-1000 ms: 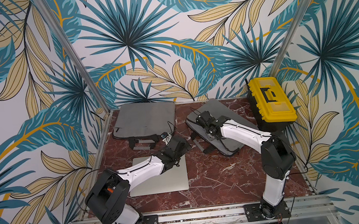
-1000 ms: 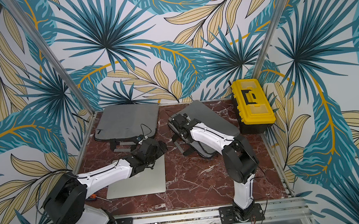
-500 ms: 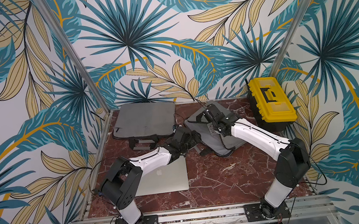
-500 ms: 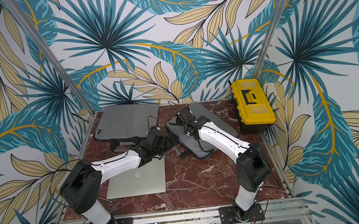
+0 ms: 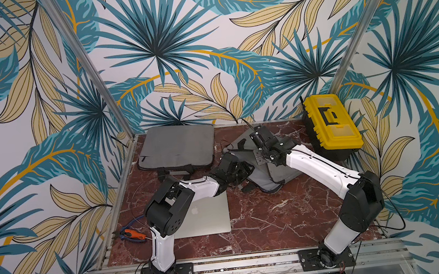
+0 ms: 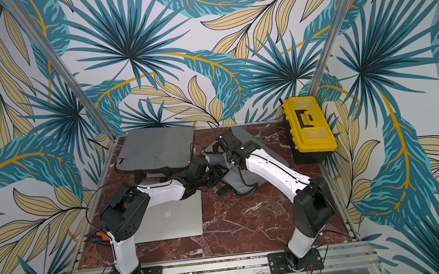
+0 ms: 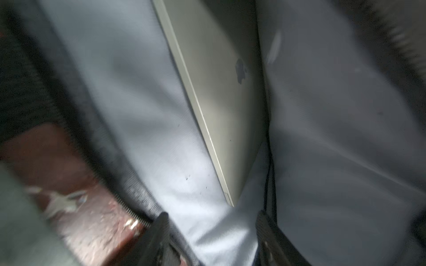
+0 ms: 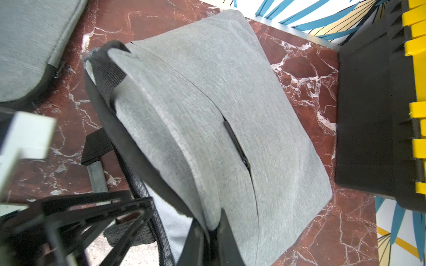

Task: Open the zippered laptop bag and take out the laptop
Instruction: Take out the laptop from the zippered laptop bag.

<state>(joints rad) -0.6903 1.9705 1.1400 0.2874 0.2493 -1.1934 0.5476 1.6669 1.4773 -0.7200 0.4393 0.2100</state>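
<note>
Your right gripper (image 8: 210, 221) clamps the raised flap of the laptop bag (image 8: 207, 103), your left gripper (image 7: 212, 215) sits jaws apart inside, facing the laptop (image 7: 219, 92), with a spare bag (image 5: 177, 145) far left and a toolbox (image 5: 331, 123) far right.

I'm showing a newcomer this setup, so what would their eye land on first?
The yellow toolbox at the far right pops against the red marble table. In the middle, the right end effector pinches up the flap of a gray bag while the left end effector, open, reaches inside toward a silver laptop. A second laptop lies bare at the near left.
</note>
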